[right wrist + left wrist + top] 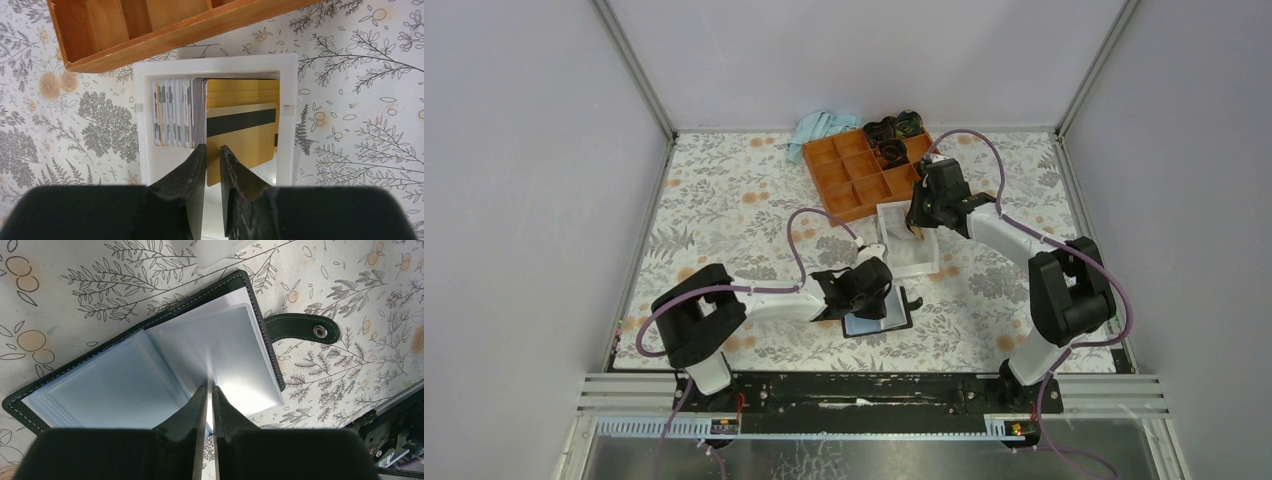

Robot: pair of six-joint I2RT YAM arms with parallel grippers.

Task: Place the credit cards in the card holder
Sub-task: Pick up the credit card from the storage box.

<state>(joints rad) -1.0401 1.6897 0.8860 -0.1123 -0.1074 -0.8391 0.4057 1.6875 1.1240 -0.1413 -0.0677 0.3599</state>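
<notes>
From above, the left gripper (882, 300) sits on the open card holder (894, 322) near the arm bases. The right gripper (917, 230) dips into the white box (929, 262) beside the orange tray (836, 180).

Only the left wrist camera shows that claw pinched on the card holder's light-blue sleeve (240, 365), with the snap tab (300, 328) lying flat.

Only the right wrist camera shows the credit cards (180, 112) standing on edge in the box, and that claw closing on a black-striped yellow card (242, 135).
</notes>
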